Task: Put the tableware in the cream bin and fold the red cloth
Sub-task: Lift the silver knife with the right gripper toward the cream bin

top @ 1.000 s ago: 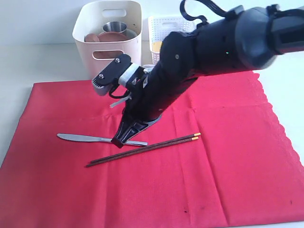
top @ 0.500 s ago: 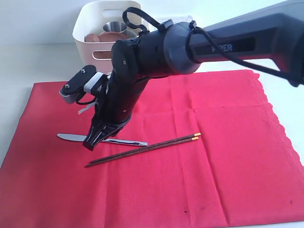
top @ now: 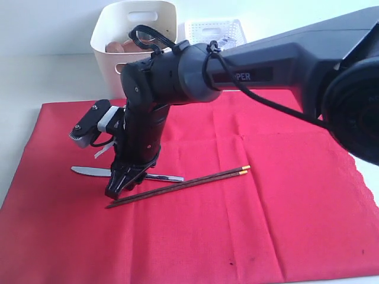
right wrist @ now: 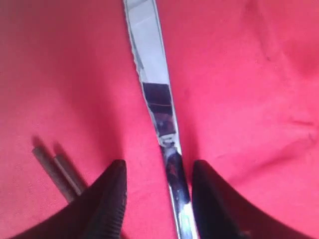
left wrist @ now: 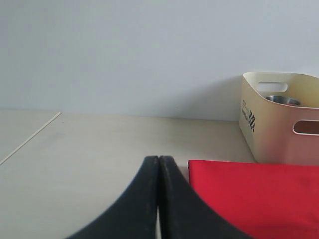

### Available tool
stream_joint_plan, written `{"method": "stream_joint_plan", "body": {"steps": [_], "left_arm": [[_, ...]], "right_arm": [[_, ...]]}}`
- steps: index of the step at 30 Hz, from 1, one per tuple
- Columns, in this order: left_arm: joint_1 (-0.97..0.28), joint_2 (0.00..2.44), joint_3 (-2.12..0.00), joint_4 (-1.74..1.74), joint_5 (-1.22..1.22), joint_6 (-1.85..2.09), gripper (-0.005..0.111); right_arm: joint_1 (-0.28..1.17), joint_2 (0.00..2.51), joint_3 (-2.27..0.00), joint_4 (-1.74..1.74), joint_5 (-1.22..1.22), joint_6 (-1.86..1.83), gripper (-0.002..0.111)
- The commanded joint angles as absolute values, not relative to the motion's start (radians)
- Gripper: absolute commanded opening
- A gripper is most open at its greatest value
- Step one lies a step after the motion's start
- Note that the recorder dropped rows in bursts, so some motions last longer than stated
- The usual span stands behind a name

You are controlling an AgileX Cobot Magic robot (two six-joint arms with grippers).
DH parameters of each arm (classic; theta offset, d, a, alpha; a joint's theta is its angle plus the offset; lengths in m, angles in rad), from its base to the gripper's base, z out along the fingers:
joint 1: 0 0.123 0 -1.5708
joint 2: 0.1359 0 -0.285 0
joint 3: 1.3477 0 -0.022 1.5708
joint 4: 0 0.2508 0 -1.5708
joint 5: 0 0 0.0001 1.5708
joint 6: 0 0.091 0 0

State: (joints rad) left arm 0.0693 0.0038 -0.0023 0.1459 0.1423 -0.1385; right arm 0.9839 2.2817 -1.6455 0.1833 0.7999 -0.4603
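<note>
The right gripper reaches across to the left part of the red cloth and points steeply down, its tips at the cloth. Its two dark fingers stand partly apart, about halfway spread, with nothing clamped between them. In the right wrist view the steel knife runs through the gap. Bare red fabric shows between the knife and one finger, while the other finger sits right beside the knife's edge; whether it touches the metal cannot be told. The knife lies flat on the cloth, blade tip toward the left, and the claw straddles it around its middle. The dark chopsticks with yellow tips lie side by side just near of the knife, slanting from near-left to far-right with the yellow ends to the right. Their dark ends lie close to the outer side of one finger without touching it. The cloth is spread open and flat, scalloped edge at the right. The cream bin stands beyond the cloth's far-left edge, with the white perforated basket to its right. The left gripper is pressed shut on nothing, high over the table, off the cloth's left edge. Its wrist view shows the steel cup inside the bin.
</note>
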Motion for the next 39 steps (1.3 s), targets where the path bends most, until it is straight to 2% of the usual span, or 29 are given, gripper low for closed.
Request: {"method": "stream_joint_plan", "body": {"steps": [1,3,11,27,39], "left_arm": [[0.07,0.0,0.0,0.152,0.14,-0.135,0.0],[0.07,0.0,0.0,0.152,0.14,-0.135,0.0],[0.07,0.0,0.0,0.152,0.14,-0.135,0.0],[0.07,0.0,0.0,0.152,0.14,-0.135,0.0],[0.07,0.0,0.0,0.152,0.14,-0.135,0.0]], "right_arm": [[0.989,2.304,-1.673,0.151,0.809,-0.471,0.041],[0.989,2.304,-1.673,0.151,0.807,-0.491,0.037],[0.989,2.304,-1.673,0.151,0.809,-0.533,0.001],[0.989,2.267,-1.673,0.085,0.768,-0.559,0.0],[0.975,2.074,-1.673,0.07,0.657,-0.549,0.0]]}}
